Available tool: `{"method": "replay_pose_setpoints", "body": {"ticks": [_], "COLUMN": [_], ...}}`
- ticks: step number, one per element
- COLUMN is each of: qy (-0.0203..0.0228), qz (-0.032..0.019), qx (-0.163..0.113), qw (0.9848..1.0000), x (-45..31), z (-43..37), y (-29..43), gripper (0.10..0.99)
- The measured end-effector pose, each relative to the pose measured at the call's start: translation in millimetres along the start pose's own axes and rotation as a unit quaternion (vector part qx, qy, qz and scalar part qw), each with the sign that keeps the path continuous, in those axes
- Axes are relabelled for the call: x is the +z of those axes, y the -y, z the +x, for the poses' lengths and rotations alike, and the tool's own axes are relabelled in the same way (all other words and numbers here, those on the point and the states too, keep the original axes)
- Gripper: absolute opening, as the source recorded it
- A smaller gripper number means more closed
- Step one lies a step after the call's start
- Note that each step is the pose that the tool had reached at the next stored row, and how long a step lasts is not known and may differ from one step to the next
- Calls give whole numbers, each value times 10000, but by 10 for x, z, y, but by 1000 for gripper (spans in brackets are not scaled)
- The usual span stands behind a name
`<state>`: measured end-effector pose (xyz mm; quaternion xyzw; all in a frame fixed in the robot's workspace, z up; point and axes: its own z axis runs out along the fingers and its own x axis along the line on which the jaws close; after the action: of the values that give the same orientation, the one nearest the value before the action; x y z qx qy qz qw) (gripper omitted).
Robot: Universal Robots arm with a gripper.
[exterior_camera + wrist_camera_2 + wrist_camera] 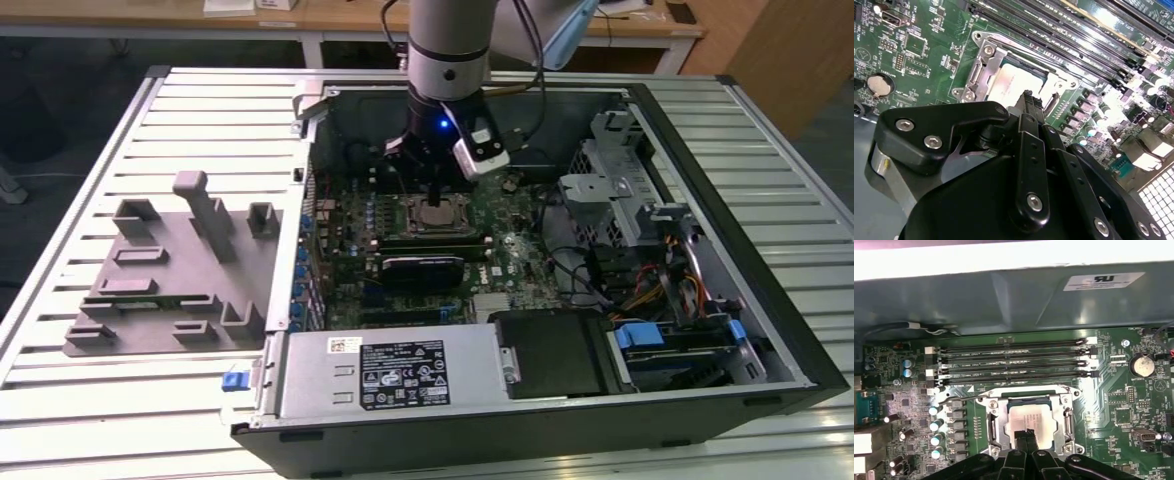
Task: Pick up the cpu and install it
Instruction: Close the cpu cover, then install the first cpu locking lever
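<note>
- The pale slatted metal bench (pixel 200 110) carries everything. I judge its flat top is there to keep the work level under a straight-down reach.
- The black and grey open computer case (pixel 507 440) lies on its side with the panel off, so the board inside faces up at the arm.
- The silver-grey robot arm (pixel 447 50) comes down from above into the upper half of the case, wrist roughly vertical.
- The grey plastic fixture tray (pixel 160 270), with its raised posts and pockets, sits on the bench just beside the case on the exterior view's left. I take it as a staging place for parts, close enough for short moves.
- The silver box-shaped power supply (pixel 387 370) fills the case's near corner, well apart from the work.
- The green motherboard (pixel 1124 405) lies flat. Its four long black memory slots (pixel 1014 360) on the far side of the socket look empty to me, which leaves room there.
- The shiny metal socket frame (pixel 996 422) surrounds the chip on all sides, keeping it square.
- The cpu (pixel 1029 416), a flat square chip with a silver-grey metal top, lies inside that frame, flat and aligned. It also shows in the second wrist view (pixel 1014 80).
- The black end effector (pixel 1024 432) hangs directly over the cpu's edge with its two slim fingers pressed together and nothing visible between them. I cannot tell whether the tips touch the metal top.
- A round silver coin cell (pixel 1141 365) sits off to one side of the socket, clear of the fingers.
</note>
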<state>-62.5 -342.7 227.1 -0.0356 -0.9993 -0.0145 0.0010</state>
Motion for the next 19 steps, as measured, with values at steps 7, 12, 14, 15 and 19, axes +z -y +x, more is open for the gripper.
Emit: {"method": "replay_pose_setpoints", "body": {"ticks": [7, 12, 14, 15, 19], "qy": [0, 0, 0, 0, 0], "qz": [0, -2, -3, -4, -2], "qx": [0, 0, 0, 0, -1], "qw": [10000, 10000, 10000, 10000, 10000], "x": [0, -28, -32, -32, -40], "z": [-55, -56, -56, -56, -55], "y": [-5, -6, -7, -7, -7], "gripper": [106, 106, 106, 106, 106]}}
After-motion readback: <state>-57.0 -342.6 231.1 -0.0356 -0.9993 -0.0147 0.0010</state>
